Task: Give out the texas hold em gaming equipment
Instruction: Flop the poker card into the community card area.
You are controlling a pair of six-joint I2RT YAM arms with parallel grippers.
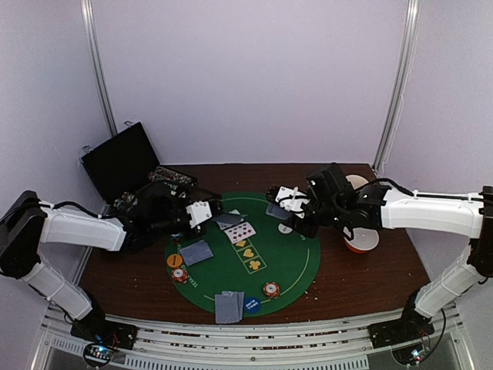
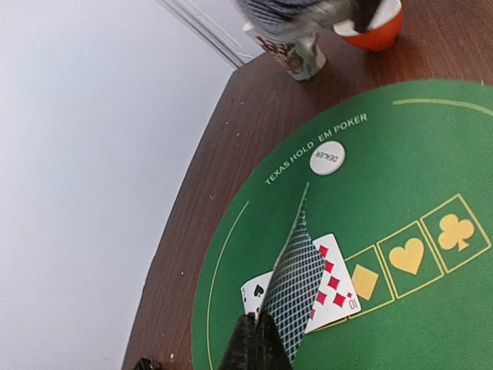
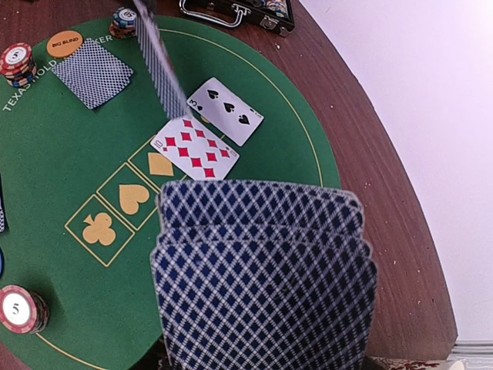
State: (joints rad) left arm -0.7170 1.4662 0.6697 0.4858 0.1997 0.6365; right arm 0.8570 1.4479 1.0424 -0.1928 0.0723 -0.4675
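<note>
Table (image 1: pixel 370 270): brown wood, with the arms reaching in from either side.
Mat (image 1: pixel 293 266): round green felt with three printed suit boxes in a row.
Case (image 1: pixel 119 162): open, at the far left corner, off the mat.
Bowl (image 1: pixel 360 240): red and white, on the wood just under the right arm (no part in the deal).
Right gripper (image 1: pixel 283 212): closed on the deck (image 3: pixel 262 270), which is fanned face down over the mat's right side.
Left gripper (image 2: pixel 256 343): pinched tight on the held card (image 2: pixel 296 285).
Held card: back up, tipped on edge, hanging over the ten (image 3: pixel 195 148). Its long axis runs away from the fingers toward the mat's right side.
Three (image 3: pixel 226 110): face up at the head of the row, with the ten touching it.
Diamond slot (image 3: pixel 159 163): bare, just beside the ten on the side away from the three. The heart slot (image 3: pixel 131 196) and club slot (image 3: pixel 98 229) follow.
Key relation: the diamond slot lies one place along the row from under the held card, so I judge a short sideways carry by the left arm would reach it.
Face-down pairs (image 3: pixel 92 71): one by each player's place.
Chips (image 3: pixel 17 63): small stacks at the mat's edge.
Dealer disc (image 2: pixel 326 159): white, near the right rim.
Big-blind disc (image 3: pixel 63 43): orange, beside the chips.
</note>
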